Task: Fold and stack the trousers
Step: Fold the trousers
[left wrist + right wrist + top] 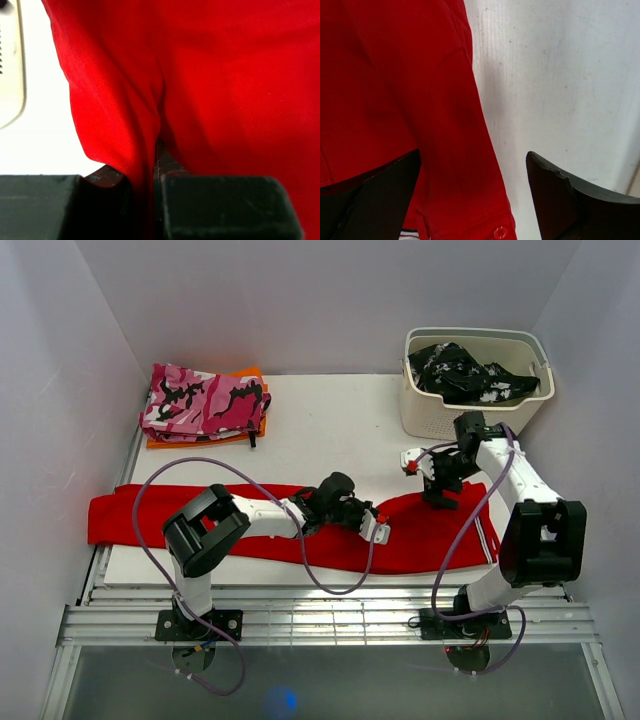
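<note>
First fold under way, by my reading: the trousers [200, 515] lie stretched left to right along the near surface [330, 420]; the left pincer [372, 528] pinches a ridge of cloth mid-length; the right pincer [437, 492] gapes empty over their far right edge; next, it probably must grip there.

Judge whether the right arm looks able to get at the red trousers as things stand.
Probably yes: the right arm holds its jaws open just above the edge of the trousers, with nothing between them.
</note>
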You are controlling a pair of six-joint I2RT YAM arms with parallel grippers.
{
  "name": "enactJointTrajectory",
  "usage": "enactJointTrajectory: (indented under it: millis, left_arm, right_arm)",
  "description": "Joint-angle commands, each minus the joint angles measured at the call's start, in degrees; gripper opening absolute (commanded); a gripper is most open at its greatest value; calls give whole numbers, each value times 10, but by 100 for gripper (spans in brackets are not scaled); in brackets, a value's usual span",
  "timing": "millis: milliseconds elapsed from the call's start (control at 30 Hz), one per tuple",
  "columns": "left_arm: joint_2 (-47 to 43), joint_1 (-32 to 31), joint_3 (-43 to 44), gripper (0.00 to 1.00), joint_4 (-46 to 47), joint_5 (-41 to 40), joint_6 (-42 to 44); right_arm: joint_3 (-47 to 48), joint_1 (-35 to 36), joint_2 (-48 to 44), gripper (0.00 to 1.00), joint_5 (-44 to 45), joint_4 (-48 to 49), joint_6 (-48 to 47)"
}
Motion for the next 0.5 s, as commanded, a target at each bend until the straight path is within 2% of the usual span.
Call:
enactJointTrajectory:
  millis: [0, 167, 233, 267, 333, 367, 433, 467]
  left_arm:
    - [-38, -10, -23, 8, 24, -10, 47]
    - [-37, -15, -34, 9, 50, -28, 64]
    - [-36, -17, -40, 9, 71, -37, 66]
    - [-33, -18, -39, 9, 77, -44, 63]
    - [-30, -18, -37, 9, 87, -66, 61]
    - [-29, -18, -37, 11, 90, -73, 60]
    - [-31, -18, -43, 13, 108, -98, 57]
    - [-33, -18, -46, 21, 113, -106, 52]
  right_arm:
    - [0, 18, 35, 90, -39, -91, -93]
    - [14, 29, 97, 90, -18, -103, -106]
    - [16, 31, 114, 95, -10, -101, -101]
    - [17, 32, 118, 90, -1, -101, -98]
    - [20, 32, 120, 71, 8, -98, -88]
    - [20, 31, 117, 48, 12, -97, -76]
    - [7, 31, 89, 13, 16, -83, -63]
    - [-2, 31, 75, 8, 14, -75, -49]
